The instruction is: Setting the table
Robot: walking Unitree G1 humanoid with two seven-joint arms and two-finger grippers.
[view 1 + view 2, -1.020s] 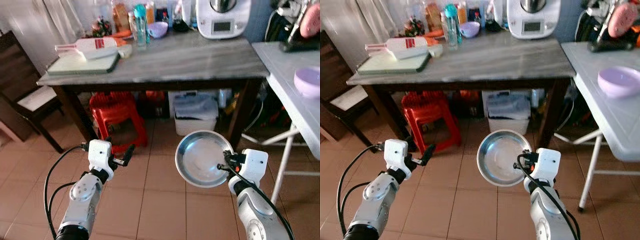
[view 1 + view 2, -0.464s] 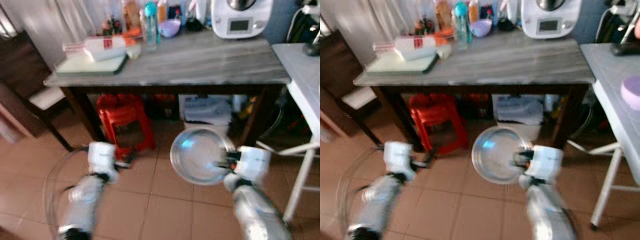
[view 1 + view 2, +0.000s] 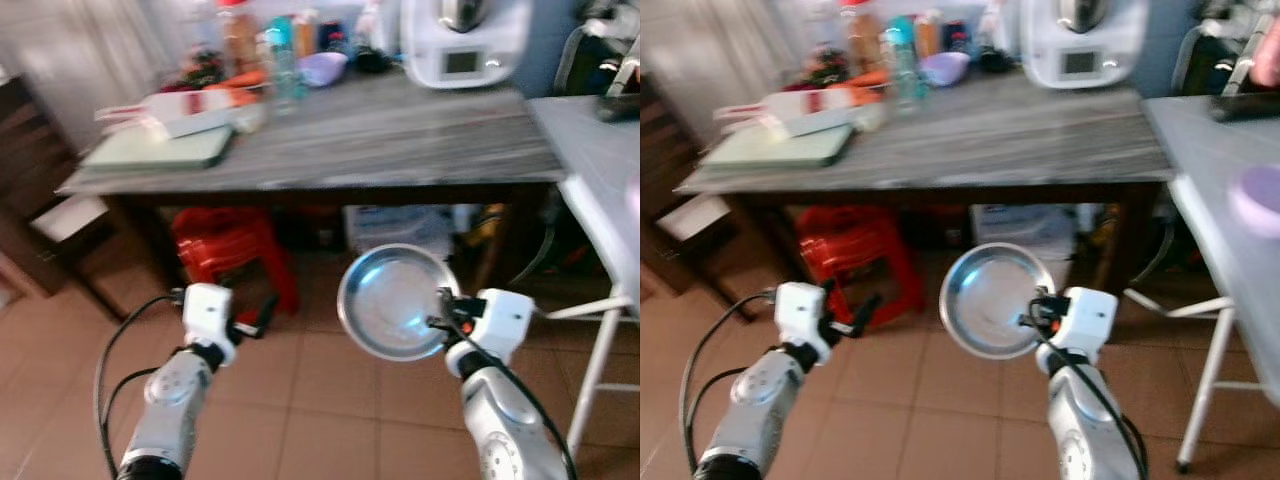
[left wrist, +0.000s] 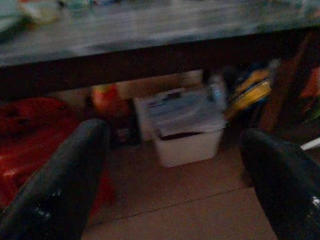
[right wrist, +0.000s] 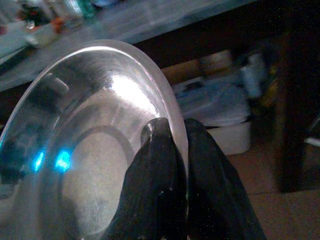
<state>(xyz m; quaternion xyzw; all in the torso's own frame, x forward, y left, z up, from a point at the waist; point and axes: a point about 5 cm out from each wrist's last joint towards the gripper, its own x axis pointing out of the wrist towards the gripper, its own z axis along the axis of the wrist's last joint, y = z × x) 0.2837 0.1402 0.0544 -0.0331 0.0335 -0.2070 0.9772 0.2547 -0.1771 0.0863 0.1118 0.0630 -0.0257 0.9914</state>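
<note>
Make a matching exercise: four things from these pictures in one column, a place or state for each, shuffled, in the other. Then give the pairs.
Things:
1. metal plate
2. red stool
3. left end effector
4. white appliance

Places or states:
A. under the grey table
B. open, holding nothing
C. on the grey table's far right part
D. pinched at its rim by the right end effector

Pairs: 1-D, 2-A, 3-B, 4-C

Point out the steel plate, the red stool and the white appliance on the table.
steel plate (image 3: 390, 300), left eye view, its dished centre.
red stool (image 3: 225, 235), left eye view, its seat.
white appliance (image 3: 462, 40), left eye view, its front.
</note>
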